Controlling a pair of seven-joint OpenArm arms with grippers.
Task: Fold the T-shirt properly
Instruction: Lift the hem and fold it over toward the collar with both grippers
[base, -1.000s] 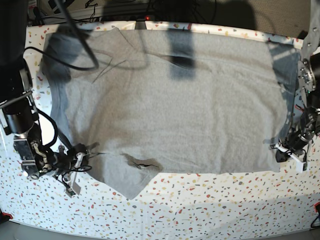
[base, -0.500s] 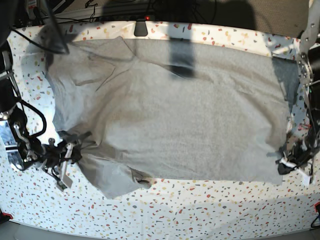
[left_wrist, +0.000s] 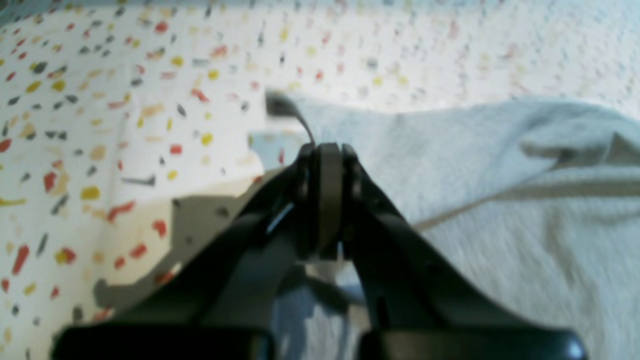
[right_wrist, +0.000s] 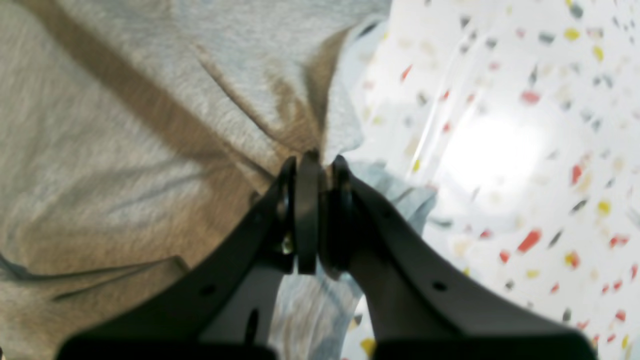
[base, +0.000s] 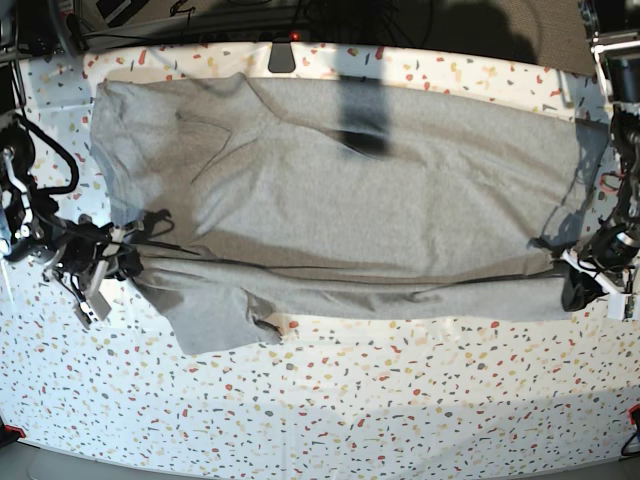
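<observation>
The heather-grey T-shirt (base: 340, 180) lies plain side up across the speckled table (base: 400, 400). Its near edge is raised and pulled taut in a straight line between my two grippers. A sleeve (base: 215, 320) hangs down below that line at the left. My right gripper (base: 125, 262) is at the left of the base view, shut on the T-shirt (right_wrist: 150, 125) with cloth pinched at its tips (right_wrist: 316, 160). My left gripper (base: 575, 285) is at the right, shut on the T-shirt's corner (left_wrist: 450, 150) at its tips (left_wrist: 326, 150).
A small dark object (base: 282, 58) sits at the table's far edge, with cables behind it. A dark shadow (base: 362, 115) falls on the shirt's far middle. Bare speckled tabletop runs along the front, below the shirt.
Both grippers have risen and drawn back from the front edge with the cloth in them. The right one went further left. The shirt's near edge now stretches taut.
</observation>
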